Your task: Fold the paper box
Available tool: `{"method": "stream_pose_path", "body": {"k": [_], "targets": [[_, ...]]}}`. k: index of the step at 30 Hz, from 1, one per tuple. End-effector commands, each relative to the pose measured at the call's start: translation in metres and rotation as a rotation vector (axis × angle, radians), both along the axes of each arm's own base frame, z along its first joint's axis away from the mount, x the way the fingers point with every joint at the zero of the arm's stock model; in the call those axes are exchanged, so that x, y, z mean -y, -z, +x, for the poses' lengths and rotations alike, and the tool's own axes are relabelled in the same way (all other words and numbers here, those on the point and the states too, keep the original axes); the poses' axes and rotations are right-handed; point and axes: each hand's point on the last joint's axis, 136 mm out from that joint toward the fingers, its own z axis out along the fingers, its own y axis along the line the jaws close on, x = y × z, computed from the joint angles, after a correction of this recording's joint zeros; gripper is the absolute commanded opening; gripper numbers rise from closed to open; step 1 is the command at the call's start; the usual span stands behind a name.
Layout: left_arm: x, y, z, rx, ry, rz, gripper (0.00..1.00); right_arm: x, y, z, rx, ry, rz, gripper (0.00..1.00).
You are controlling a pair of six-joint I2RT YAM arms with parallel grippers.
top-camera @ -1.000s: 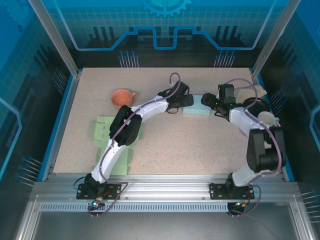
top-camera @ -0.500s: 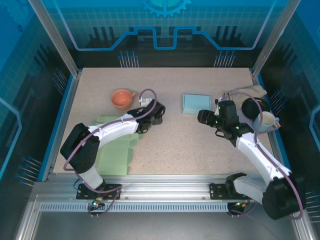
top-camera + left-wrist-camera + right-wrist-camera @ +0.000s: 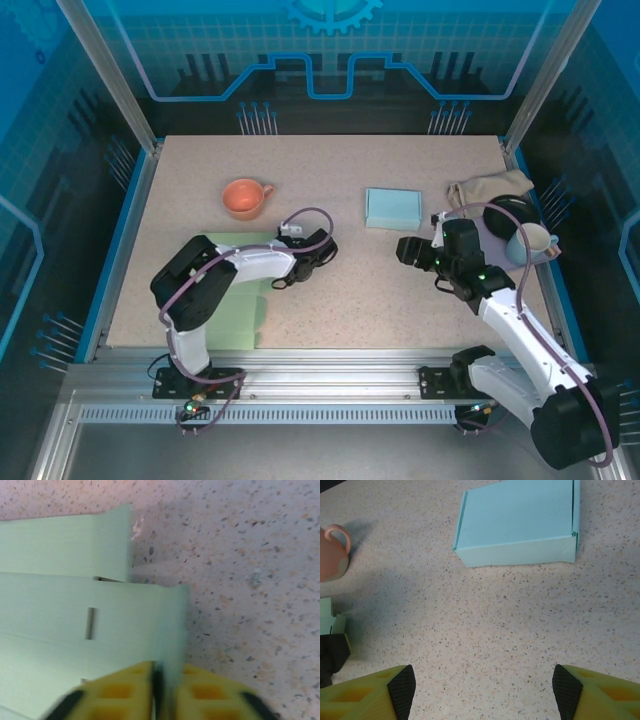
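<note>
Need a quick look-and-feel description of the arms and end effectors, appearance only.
Left arm and right arm: white curved links, black joint housings, black base plates, and a purple cable looped along each. Left end effector and right end effector: yellow fingers with recessed pockets and black pads at the tips. No markings are legible.
</note>
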Motion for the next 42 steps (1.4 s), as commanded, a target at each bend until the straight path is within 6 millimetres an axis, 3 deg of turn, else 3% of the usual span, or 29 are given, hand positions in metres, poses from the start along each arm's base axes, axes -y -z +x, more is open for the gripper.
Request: {"method": "stream_pose_path", "body": {"k": [1,7,17,21,23,27,31,35,38,42], "targets": [[0.025,-0.022,0.012,0.083,0.029,0.043,0.00,-0.007,-0.009,0.000,0.026,-0.025,0.020,0.75],[0.092,-0.034,0.021,0.069,0.106,-0.030,0.00,-0.004,-0.019,-0.002,0.061,-0.008,0.028,0.75],[0.182,-0.033,0.017,-0.046,0.136,-0.447,0.00,-0.009,-0.027,-0.008,0.078,-0.032,0.061,0.76],[0.207,-0.041,0.016,-0.063,0.194,-0.564,0.21,-0.010,-0.024,-0.009,0.066,-0.040,0.064,0.76],[0.207,-0.055,0.017,-0.041,0.218,-0.573,0.32,-0.010,-0.023,-0.009,0.065,-0.039,0.060,0.76],[0.183,-0.097,0.014,0.028,0.257,-0.548,0.51,-0.008,-0.022,-0.009,0.068,-0.037,0.042,0.76],[0.130,-0.118,0.004,0.072,0.247,-0.524,0.66,-0.010,-0.022,-0.010,0.078,-0.057,0.041,0.76],[0.047,-0.104,-0.013,0.082,0.144,-0.486,0.74,-0.024,-0.032,-0.015,0.136,-0.130,0.104,0.76],[-0.010,-0.078,-0.027,0.078,0.031,-0.522,0.82,-0.036,-0.043,-0.019,0.187,-0.190,0.142,0.76],[-0.053,-0.057,-0.036,0.097,-0.057,-0.555,0.89,-0.048,-0.049,-0.021,0.202,-0.237,0.144,0.76]]}}
